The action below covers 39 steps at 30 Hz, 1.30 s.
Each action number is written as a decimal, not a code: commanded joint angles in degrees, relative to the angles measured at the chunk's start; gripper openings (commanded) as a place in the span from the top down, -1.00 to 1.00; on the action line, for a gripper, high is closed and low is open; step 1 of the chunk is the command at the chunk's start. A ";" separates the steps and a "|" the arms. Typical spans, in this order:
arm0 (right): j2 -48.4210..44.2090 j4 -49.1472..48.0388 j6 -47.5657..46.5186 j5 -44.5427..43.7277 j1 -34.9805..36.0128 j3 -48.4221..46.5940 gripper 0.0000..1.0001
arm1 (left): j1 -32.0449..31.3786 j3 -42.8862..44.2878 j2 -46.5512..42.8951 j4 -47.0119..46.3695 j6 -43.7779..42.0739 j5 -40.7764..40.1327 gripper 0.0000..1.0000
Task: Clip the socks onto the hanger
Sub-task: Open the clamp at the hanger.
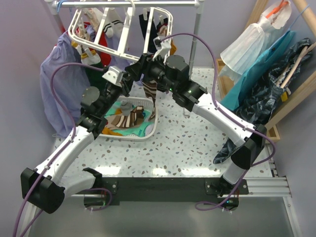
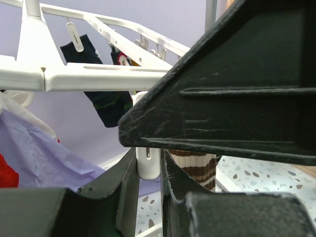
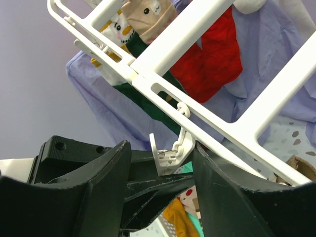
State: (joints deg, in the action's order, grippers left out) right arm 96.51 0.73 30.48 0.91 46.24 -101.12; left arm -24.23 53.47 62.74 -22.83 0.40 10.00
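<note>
tan sock (image 3: 148, 12) on hanger (image 3: 183, 32) shows printed face

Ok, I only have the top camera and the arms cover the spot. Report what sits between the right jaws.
Observer: A white clip hanging under a bar of the rack; the right jaws stand open either side of it.
Operator: Give me the left jaws.
Observer: The left wrist camera shows them pinched on a white clip; whether it's the same one, I can't tell.
Operator: Place the striped sock.
Observer: From the left wrist, the striped sock hangs just right of that clip; what holds it is hidden.
</note>
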 commanded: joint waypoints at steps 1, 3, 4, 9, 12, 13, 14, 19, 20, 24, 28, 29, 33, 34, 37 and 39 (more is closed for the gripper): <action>1.66 -6.53 -0.95 -6.27 -1.85 -3.29 -0.09 | -2.84 -1.88 -0.69 4.64 -0.14 7.49 1.00; 1.75 -6.71 -1.04 -6.53 -1.77 -3.03 0.03 | -3.02 -1.88 -0.78 5.07 -0.14 7.49 1.00; 1.75 -6.97 -1.21 -6.62 -1.85 -2.94 0.08 | -3.02 -1.79 -0.86 5.25 -0.14 7.49 1.00; 1.31 -7.76 -1.91 -6.88 -1.85 -1.98 0.45 | -3.02 -2.41 -1.57 6.04 -1.72 6.79 0.98; 0.79 -8.20 -2.18 -7.15 -1.77 -0.75 0.60 | -3.02 -2.76 -2.01 6.13 -1.46 5.74 0.82; 0.61 -8.64 -2.09 -7.15 -1.85 -0.48 0.66 | -3.02 -2.85 -2.36 6.13 -1.46 5.47 0.79; 0.44 -8.82 -2.09 -7.23 -1.77 0.22 0.70 | -2.93 -2.94 -2.53 6.13 -1.11 5.03 0.74; -0.36 -9.69 -1.83 -7.76 -1.77 1.98 0.92 | -3.02 -3.55 -4.11 6.57 1.26 2.22 0.25; -0.62 -9.96 -1.57 -7.85 -1.77 2.68 0.95 | -3.02 -3.81 -4.38 6.40 1.61 1.26 0.22; -1.06 -10.58 -0.60 -7.94 -1.77 3.47 1.00 | -3.02 -4.61 -5.35 6.13 2.50 -2.34 -0.12; -1.50 -10.58 -0.77 -8.03 -1.77 4.09 1.00 | -2.93 -4.69 -6.05 7.53 3.98 -4.02 -0.31; -1.76 -10.75 -0.77 -7.85 -1.77 4.61 1.00 | -3.02 -4.78 -6.22 8.15 5.38 -4.63 -0.34; -1.85 -10.93 -0.51 -6.98 -1.85 5.58 1.00 | -3.02 -4.87 -7.28 12.36 9.70 -7.97 -0.51; -1.76 -10.84 -0.33 -6.80 -1.77 5.67 1.00 | -2.93 -4.96 -7.37 12.54 10.14 -8.33 -0.53; -1.85 -10.14 0.37 -6.36 -1.85 5.85 1.00 | -2.93 -5.40 -8.07 12.54 9.88 -9.73 -0.56; -2.11 -9.79 0.55 -6.27 -1.94 5.85 1.00 | -2.84 -4.52 -7.90 14.21 9.88 -9.91 -0.60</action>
State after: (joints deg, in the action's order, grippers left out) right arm 97.69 -7.81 30.02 -5.26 44.23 -95.98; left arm -27.14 48.60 55.86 -10.70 8.29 2.50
